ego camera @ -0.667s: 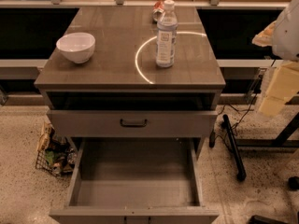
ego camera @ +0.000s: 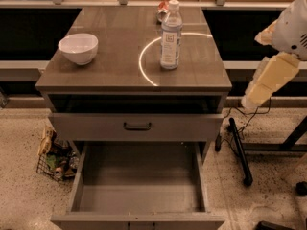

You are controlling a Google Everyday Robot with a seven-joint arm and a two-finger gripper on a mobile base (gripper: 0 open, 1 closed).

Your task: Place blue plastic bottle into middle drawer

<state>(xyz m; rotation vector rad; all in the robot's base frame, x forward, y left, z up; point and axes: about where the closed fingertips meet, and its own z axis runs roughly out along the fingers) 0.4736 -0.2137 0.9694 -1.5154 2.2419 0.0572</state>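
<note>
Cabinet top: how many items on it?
3. White round bowl at left, tall clear plastic bottle right of centre, small red can behind it, partly hidden. Gripper hangs right of the grey cabinet.

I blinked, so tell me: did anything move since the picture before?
The robot arm on the right swung slightly toward the cabinet; its pincer hangs beside the cabinet's right side. Nothing was grabbed or let go. The blue plastic bottle, white bowl, red can and open middle drawer stayed put.
</note>
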